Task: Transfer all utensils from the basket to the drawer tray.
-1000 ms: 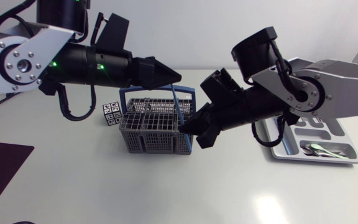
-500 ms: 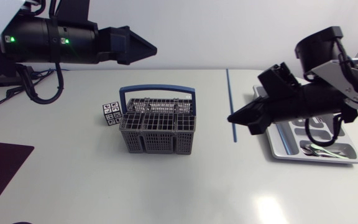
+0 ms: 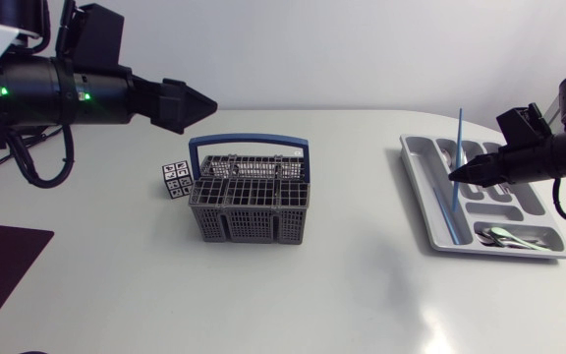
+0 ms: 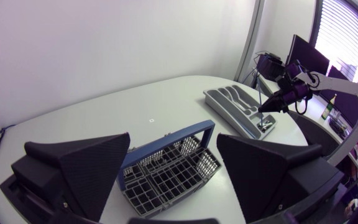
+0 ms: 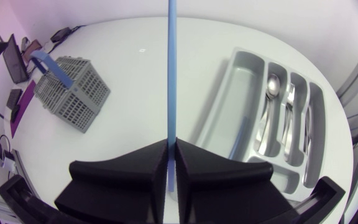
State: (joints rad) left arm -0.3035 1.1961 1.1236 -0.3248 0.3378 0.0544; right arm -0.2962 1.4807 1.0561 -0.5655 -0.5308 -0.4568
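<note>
The grey mesh basket (image 3: 249, 202) with a blue handle stands mid-table. My left gripper (image 3: 204, 102) hangs above and left of it, open, with nothing between its fingers; in the left wrist view the basket (image 4: 166, 180) lies below the wide-apart fingers (image 4: 92, 168). My right gripper (image 3: 456, 174) is shut on a thin blue stick (image 3: 459, 138), held nearly upright over the long left compartment of the grey drawer tray (image 3: 413, 167). In the right wrist view the stick (image 5: 171, 74) rises from the shut gripper (image 5: 171, 158), with the tray (image 5: 225, 118) beside it.
Metal spoons (image 5: 269, 118) lie in the tray's middle compartments, and a pale green piece (image 3: 504, 234) in its front one. A small black-and-white marked cube (image 3: 176, 180) sits left of the basket. A dark mat (image 3: 3, 261) lies at the table's front left.
My left gripper drew back from over the basket to the left and opened. My right gripper carried the blue stick from the basket across to the tray.
</note>
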